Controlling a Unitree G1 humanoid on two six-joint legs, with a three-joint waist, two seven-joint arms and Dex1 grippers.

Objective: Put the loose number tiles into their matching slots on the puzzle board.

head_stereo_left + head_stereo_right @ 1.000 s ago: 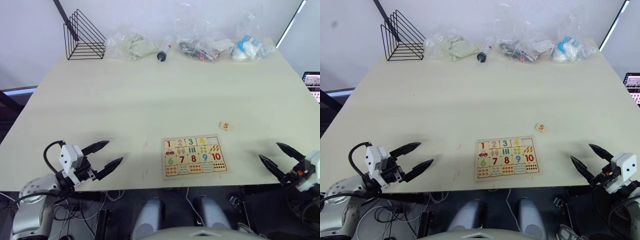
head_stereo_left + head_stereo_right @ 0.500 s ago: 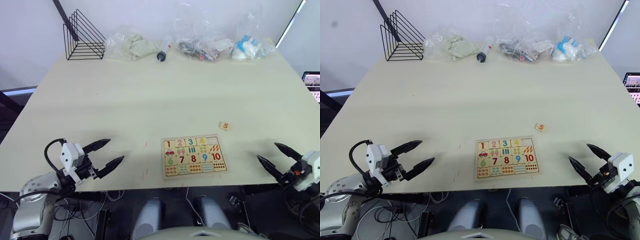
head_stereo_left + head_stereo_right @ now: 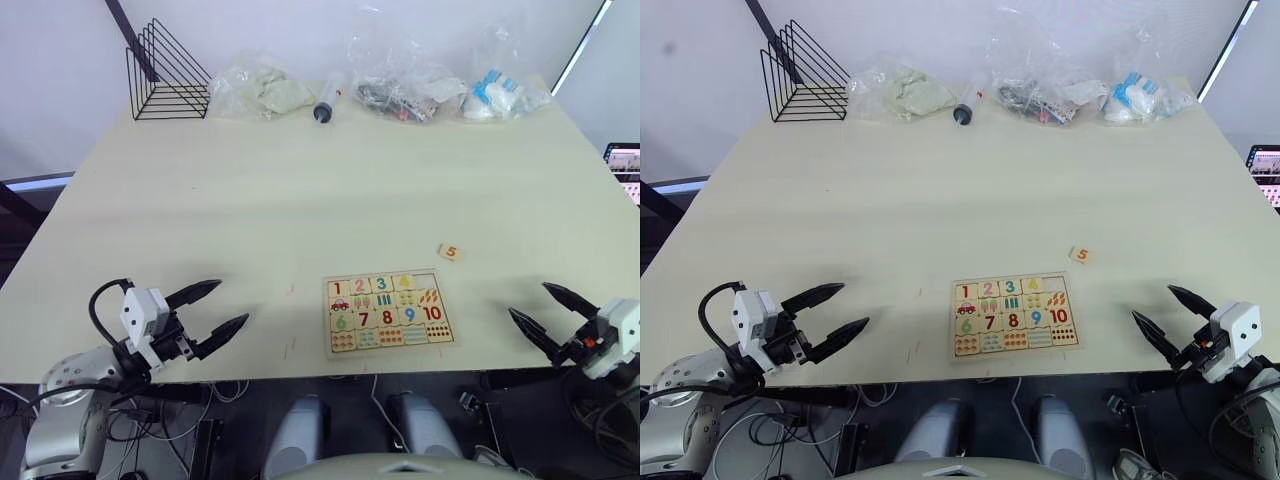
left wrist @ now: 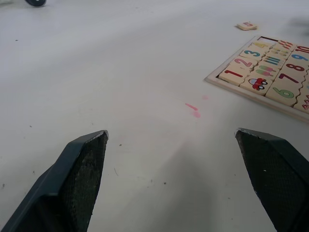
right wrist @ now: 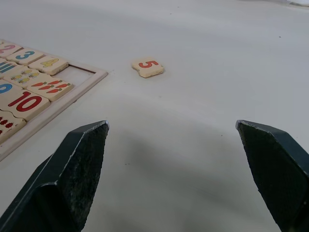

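One tile is loose: the 5 tile [image 5: 148, 67] lies flat on the bench [image 3: 300, 200], ahead of the right fingers [image 5: 87, 159] and apart from the board [image 3: 388, 311]. The empty slot [image 5: 79, 73] is at the board's far corner, beside the 4 tile [image 5: 48, 63] and nearest the 5. The right gripper [image 3: 545, 315] hangs at the bench's near edge with its fingers wide apart and empty; the left gripper [image 3: 212, 308] is likewise spread and empty, well off to the board's other side.

The likely trouble is the tile itself. It is thin and lies flat, so fingertips closing on it could skid it across the smooth top or tip it rather than lift it. Lowered askew, it could catch on the slot's rim or nudge the 4 out of place; a push on the board could slide it, since nothing appears to hold it down.

Room is generous: open bench lies between the right fingers and the tile. The bags [image 3: 400, 85] and wire rack [image 3: 165, 75] sit along the far edge.
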